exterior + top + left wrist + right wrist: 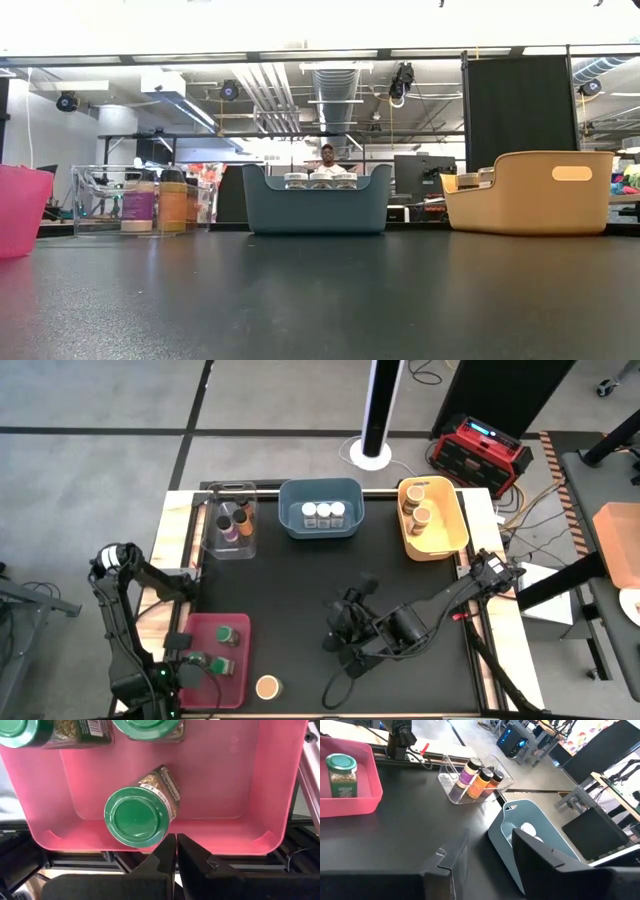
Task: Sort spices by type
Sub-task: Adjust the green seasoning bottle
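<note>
Three green-lidded spice jars stand in the red bin (240,622) at the table's near left. My left gripper (176,849) hangs shut over that bin's wall, right beside the nearest green-lidded jar (141,813). A tan-orange-lidded jar (267,687) stands alone on the table near the bin. My right gripper (490,851) is open and hovers over the bare middle of the table (345,632), holding nothing. More jars sit in the clear bin (232,520), white-lidded ones in the blue bin (320,510), and brown-lidded ones in the yellow bin (432,515). My left gripper's shut fingertips (169,842) stand just beside the lid's rim (161,831) of the nearest green-lidded jar. I cannot tell whether they touch it.
The clear, blue and yellow bins line the table's far edge, and the low view shows them as clear bin (140,200), blue bin (318,205) and yellow bin (530,195). Dark mat lies open between the bins and the near edge. A person (328,156) is far behind the table.
</note>
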{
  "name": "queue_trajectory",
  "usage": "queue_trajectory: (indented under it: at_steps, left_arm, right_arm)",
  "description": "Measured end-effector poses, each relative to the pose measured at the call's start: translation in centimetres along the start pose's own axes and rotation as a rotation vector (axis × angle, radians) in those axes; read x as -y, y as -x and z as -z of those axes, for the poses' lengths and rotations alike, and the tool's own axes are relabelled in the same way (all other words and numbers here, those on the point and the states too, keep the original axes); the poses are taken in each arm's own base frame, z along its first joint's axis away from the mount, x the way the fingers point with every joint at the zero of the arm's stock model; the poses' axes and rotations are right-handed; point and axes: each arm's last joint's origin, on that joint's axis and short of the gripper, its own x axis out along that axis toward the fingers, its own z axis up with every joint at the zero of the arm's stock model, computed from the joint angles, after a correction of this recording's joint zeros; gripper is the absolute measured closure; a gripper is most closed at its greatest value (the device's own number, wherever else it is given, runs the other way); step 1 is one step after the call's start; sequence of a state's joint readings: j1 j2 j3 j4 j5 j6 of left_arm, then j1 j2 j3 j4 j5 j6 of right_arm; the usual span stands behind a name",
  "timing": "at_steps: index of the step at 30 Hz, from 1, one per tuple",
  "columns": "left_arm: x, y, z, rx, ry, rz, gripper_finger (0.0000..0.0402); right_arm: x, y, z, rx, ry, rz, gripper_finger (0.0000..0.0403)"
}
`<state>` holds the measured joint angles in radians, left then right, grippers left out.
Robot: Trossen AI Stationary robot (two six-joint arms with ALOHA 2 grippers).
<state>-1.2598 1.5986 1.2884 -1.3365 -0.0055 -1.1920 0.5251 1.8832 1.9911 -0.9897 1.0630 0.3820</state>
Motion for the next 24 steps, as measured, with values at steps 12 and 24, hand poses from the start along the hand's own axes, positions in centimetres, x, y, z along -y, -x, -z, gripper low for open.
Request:
queue_trajectory:
  at_steps: [12, 24]
  left_arm:
    - [-0.3, -0.02, 0.03, 0.005, 0.022, -0.034, 0.0402]
    - [-0.78, 0.1, -0.28, 0.049, 0.024, -0.088, 0.0402]
  right_arm:
    - [-0.06, 0.0, 0.02, -0.008, -0.001, -0.02, 0.0281]
    - [-0.06, 0.0, 0.02, -0.008, 0.0, -0.02, 0.0278]
